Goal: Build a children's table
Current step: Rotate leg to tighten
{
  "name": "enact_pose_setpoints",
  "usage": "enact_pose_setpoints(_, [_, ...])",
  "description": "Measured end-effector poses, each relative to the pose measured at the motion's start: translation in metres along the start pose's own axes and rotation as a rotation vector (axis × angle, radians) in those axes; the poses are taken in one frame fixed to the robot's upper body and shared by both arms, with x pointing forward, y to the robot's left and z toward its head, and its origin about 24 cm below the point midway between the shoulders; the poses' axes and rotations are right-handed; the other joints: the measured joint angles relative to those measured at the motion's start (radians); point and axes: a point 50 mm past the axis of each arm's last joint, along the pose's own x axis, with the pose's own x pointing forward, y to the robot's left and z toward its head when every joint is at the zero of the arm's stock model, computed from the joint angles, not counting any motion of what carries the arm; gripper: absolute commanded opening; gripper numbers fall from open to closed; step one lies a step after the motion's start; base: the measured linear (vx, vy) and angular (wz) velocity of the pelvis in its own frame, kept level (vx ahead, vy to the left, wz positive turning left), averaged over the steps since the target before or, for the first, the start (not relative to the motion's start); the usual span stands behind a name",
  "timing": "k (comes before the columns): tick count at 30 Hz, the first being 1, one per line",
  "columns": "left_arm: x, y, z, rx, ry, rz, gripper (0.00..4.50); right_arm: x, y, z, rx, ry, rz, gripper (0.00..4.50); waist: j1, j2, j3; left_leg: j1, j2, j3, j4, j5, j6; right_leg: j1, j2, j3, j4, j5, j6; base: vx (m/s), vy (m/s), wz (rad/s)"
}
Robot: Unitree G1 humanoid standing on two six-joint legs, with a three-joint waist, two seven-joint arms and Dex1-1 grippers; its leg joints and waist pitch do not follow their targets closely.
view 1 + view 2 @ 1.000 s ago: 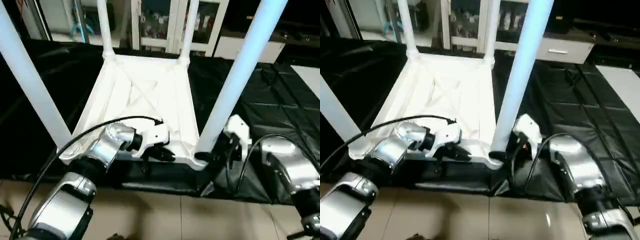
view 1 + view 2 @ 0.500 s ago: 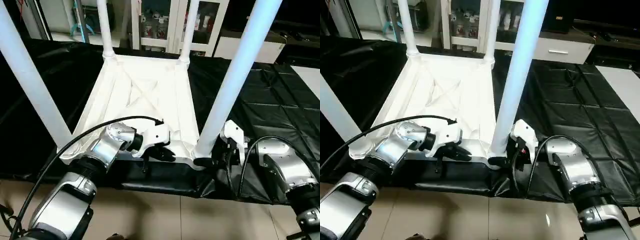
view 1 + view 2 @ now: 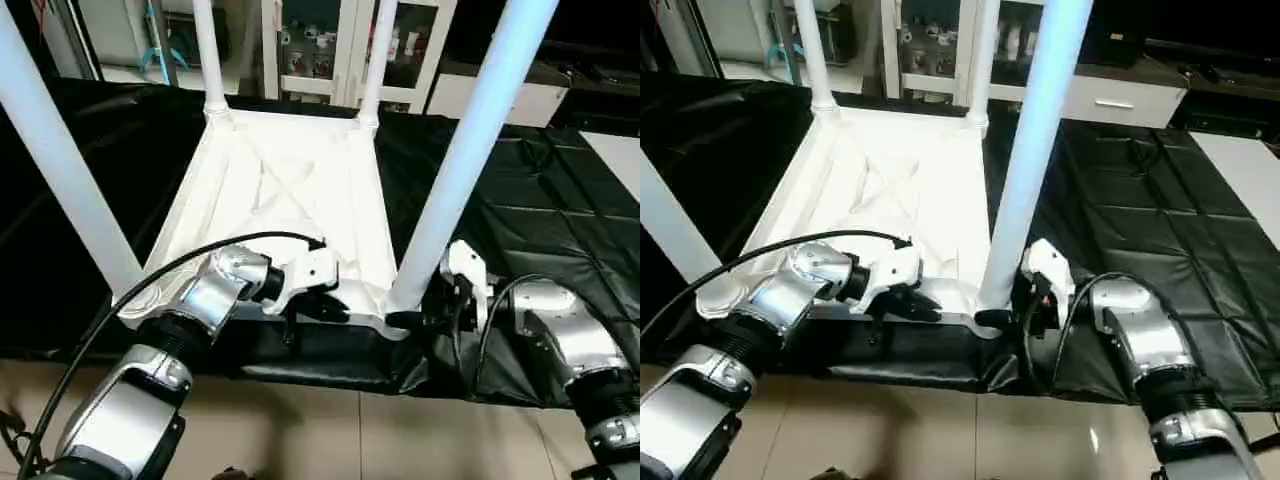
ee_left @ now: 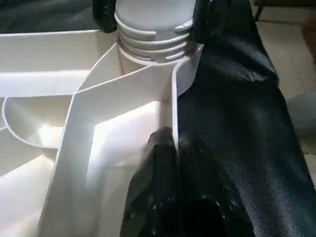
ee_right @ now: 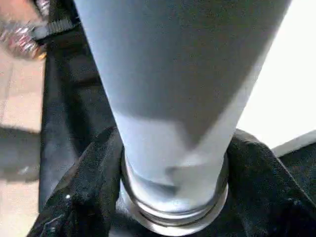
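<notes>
The children's table lies upside down on a black sheet, its white ribbed tabletop [image 3: 290, 190] facing up. All of its legs stand upright in the corner sockets: the near right leg [image 3: 465, 150], the near left leg [image 3: 60, 170] and two far legs [image 3: 210, 50] [image 3: 372, 60]. My left gripper [image 3: 335, 308] is shut on the tabletop's near rim; in the left wrist view its fingers [image 4: 163, 163] pinch that thin wall. My right gripper [image 3: 418, 318] is at the base of the near right leg, a black finger [image 5: 89, 182] pressed on each side of the threaded end [image 5: 173, 163].
The black sheet [image 3: 530, 200] covers a low platform whose front edge drops to a tiled floor [image 3: 330, 440]. A white cabinet with glass doors [image 3: 320, 40] stands behind the table, a low white drawer unit [image 3: 1120, 100] to its right. A cable [image 3: 150, 280] runs along my left forearm.
The right gripper's fingers have closed in around the base of the near right leg. The left gripper keeps its hold on the rim. The view shifted slightly.
</notes>
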Motion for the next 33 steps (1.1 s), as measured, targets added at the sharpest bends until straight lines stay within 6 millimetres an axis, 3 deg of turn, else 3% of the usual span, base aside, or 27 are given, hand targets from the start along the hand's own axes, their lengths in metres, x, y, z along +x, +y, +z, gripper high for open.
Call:
enact_pose_setpoints(3, [0.005, 0.006, 0.001, -0.026, 0.007, 0.074, 0.00, 0.005, -0.005, -0.005, 0.048, -0.031, -0.130, 2.67, -0.013, -0.004, 0.000, 0.001, 0.000, -0.001, 0.000, 0.001, -0.001, 0.000, 0.000, 0.000, 0.001, -0.003, 0.005, 0.000, 0.000, 0.00])
enact_pose_setpoints(8, [0.022, 0.019, 0.006, -0.082, 0.026, 0.261, 0.00, 0.026, -0.016, -0.008, 0.165, -0.111, -0.471, 2.67, -0.049, -0.005, -0.001, 0.002, -0.001, -0.005, 0.000, 0.001, -0.002, 0.001, 0.001, -0.003, -0.003, -0.004, 0.007, 0.000, 0.000, 0.00])
enact_pose_setpoints(15, [0.047, 0.027, 0.019, -0.163, 0.031, 0.455, 0.00, 0.060, -0.023, 0.004, 0.251, -0.142, -0.782, 2.66, -0.067, 0.000, 0.000, -0.001, -0.005, -0.008, -0.001, 0.001, -0.002, -0.002, 0.001, -0.003, -0.015, -0.004, 0.007, 0.000, 0.000, 0.00])
enact_pose_setpoints(18, [0.049, 0.029, 0.022, -0.173, 0.033, 0.480, 0.00, 0.068, -0.024, 0.009, 0.265, -0.156, -0.846, 2.66, -0.076, 0.002, 0.000, -0.001, -0.006, -0.008, -0.001, 0.001, -0.002, -0.002, 0.001, -0.002, -0.015, -0.002, 0.004, 0.000, 0.000, 0.00])
enact_pose_setpoints(27, [0.047, 0.031, 0.024, -0.144, 0.026, 0.491, 0.00, 0.066, -0.024, 0.011, 0.335, -0.242, -0.846, 2.66, -0.070, 0.007, -0.001, 0.000, -0.005, -0.008, -0.005, 0.001, -0.002, -0.003, 0.001, -0.004, -0.013, 0.008, -0.009, 0.000, 0.000, 0.00])
enact_pose_setpoints(28, [0.046, 0.031, 0.024, -0.133, 0.025, 0.486, 0.00, 0.062, -0.024, 0.009, 0.352, -0.259, -0.836, 3.22, -0.065, 0.008, -0.001, 0.000, -0.005, -0.008, -0.006, 0.001, -0.002, -0.003, 0.001, -0.003, -0.013, 0.007, -0.009, 0.000, 0.000, 0.00])
enact_pose_setpoints(30, [0.045, 0.032, 0.024, -0.122, 0.026, 0.483, 0.00, 0.056, -0.022, 0.008, 0.352, -0.285, -0.808, 3.34, -0.056, 0.009, 0.000, 0.000, -0.005, -0.007, -0.007, 0.001, -0.002, -0.004, 0.001, -0.003, -0.013, 0.007, -0.009, 0.000, 0.000, 0.00])
enact_pose_setpoints(33, [0.037, 0.034, 0.021, -0.103, 0.022, 0.475, 0.00, 0.049, -0.014, 0.005, 0.349, -0.317, -0.724, 3.64, -0.057, 0.012, 0.002, -0.001, -0.004, -0.006, -0.007, 0.001, -0.002, -0.006, 0.002, -0.004, -0.013, 0.007, -0.009, 0.000, 0.000, 0.00])
